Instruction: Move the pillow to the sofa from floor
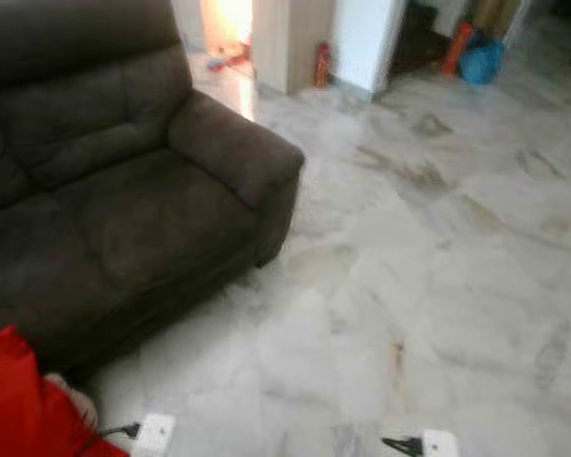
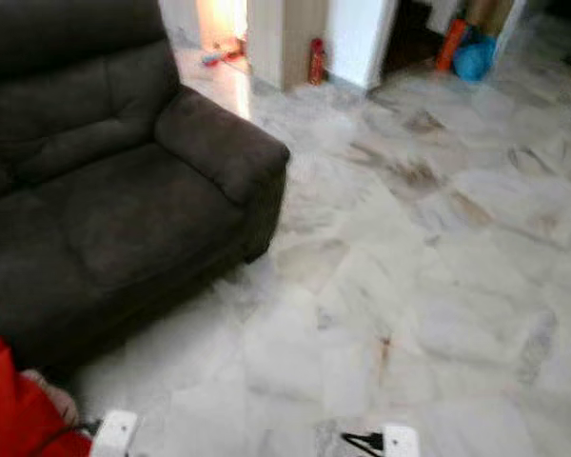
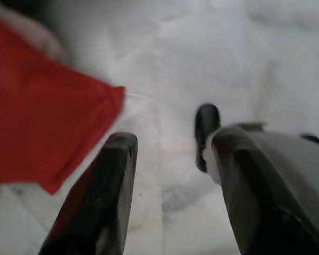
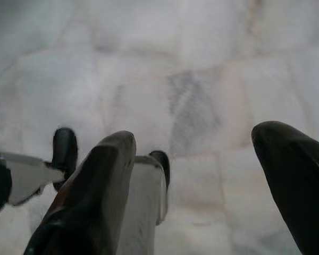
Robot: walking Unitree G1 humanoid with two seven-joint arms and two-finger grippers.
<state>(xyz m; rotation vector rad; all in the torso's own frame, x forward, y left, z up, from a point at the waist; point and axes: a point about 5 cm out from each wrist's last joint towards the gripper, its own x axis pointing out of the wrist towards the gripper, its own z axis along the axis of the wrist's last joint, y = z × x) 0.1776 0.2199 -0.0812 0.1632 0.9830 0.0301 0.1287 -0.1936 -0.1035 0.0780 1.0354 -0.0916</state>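
The red pillow (image 1: 19,405) lies on the marble floor at the bottom left, just in front of the dark brown sofa (image 1: 105,190). Its corner also appears in the left wrist view as red pillow (image 3: 37,122). My left gripper (image 3: 173,175) hangs low beside that corner, open, with nothing between its fingers. Its white wrist (image 1: 154,433) is at the lower edge. My right gripper (image 4: 196,159) is open over bare floor, and its wrist (image 1: 428,443) is at the bottom right. The sofa's seat (image 2: 143,214) is bare.
A pale pinkish shape (image 1: 73,400) touches the pillow, too blurred to identify. Open marble floor (image 1: 428,267) spreads right of the sofa's arm (image 1: 238,152). Far back stand a red extinguisher (image 1: 322,65), a white wall corner (image 1: 366,38) and a blue bag (image 1: 482,59).
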